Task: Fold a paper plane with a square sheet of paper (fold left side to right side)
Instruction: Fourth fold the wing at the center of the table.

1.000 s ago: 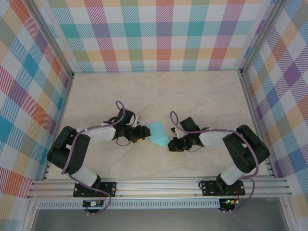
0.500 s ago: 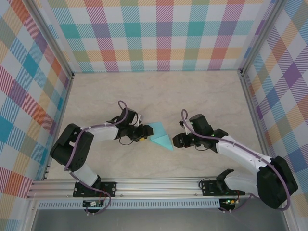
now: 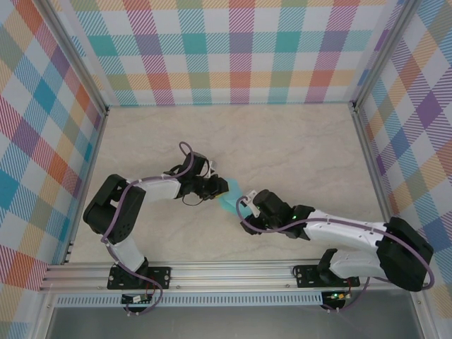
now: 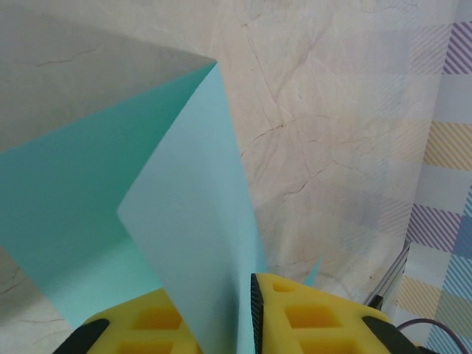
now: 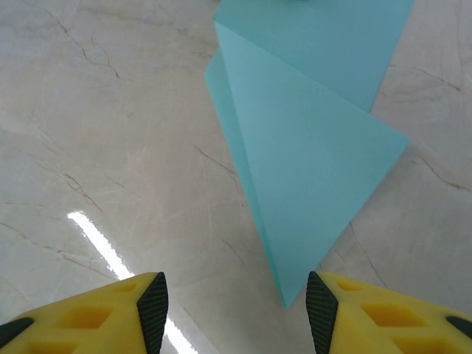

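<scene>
The square sheet of paper [image 3: 228, 197] is light turquoise, creased into a pointed shape, and lies mid-table between the two arms. My left gripper [image 3: 215, 186] is at its left edge. In the left wrist view a raised flap of the paper [image 4: 188, 221] runs up between the yellow fingers [image 4: 317, 317], and the left gripper [image 4: 245, 317] is shut on it. My right gripper [image 3: 245, 203] is at the paper's near right side. In the right wrist view the folded paper [image 5: 310, 147] points its tip down between the spread fingers [image 5: 153, 310] of the open right gripper [image 5: 237, 313], untouched.
The table is pale marble [image 3: 296, 141], walled by plaid panels [image 3: 233, 49] at the back and both sides. An aluminium rail [image 3: 233, 272] runs along the near edge with both arm bases. Bare marble stretches behind and beside the paper.
The right gripper opened, rose and turned beside the paper's near right corner. The left gripper closed on the paper's left flap and shifted slightly back.
</scene>
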Controlling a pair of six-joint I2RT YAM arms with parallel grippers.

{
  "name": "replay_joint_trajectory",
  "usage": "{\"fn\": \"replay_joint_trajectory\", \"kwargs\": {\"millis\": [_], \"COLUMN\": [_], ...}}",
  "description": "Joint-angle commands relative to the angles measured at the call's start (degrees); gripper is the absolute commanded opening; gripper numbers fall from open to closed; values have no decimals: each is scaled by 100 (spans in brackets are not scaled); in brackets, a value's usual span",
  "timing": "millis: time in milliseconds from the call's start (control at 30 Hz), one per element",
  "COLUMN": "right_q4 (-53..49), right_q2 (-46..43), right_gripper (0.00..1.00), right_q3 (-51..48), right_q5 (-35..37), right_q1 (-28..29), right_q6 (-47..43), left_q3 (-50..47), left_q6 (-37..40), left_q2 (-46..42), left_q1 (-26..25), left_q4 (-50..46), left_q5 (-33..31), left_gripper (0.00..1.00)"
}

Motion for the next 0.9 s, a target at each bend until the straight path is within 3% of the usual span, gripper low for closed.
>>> {"fn": "replay_joint_trajectory", "kwargs": {"millis": [0,233,500,700,867], "right_q4": [756,1102,1185,1137,1116], "right_q2": [460,1379,1742,1747,1795], "right_gripper": [55,54,49,40,30], "right_q3": [14,363,565,575,497], "right_q5": [672,976,1190,1217,1199], "right_q1": [148,232,224,223,224], "right_q6": [-487,-598,-598,-605,-527], "left_q3": [137,258,326,377,485], "left_q6": [-124,-83,-1,58,294], "left_q2": [31,9,-35,-77,-248], "left_q1": [-61,-61,-61,-61,-14], "left_q4": [80,-99,-256,-365,-747], "left_q5": [53,97,75,36,-96], "left_gripper": [21,21,21,24,31]}}
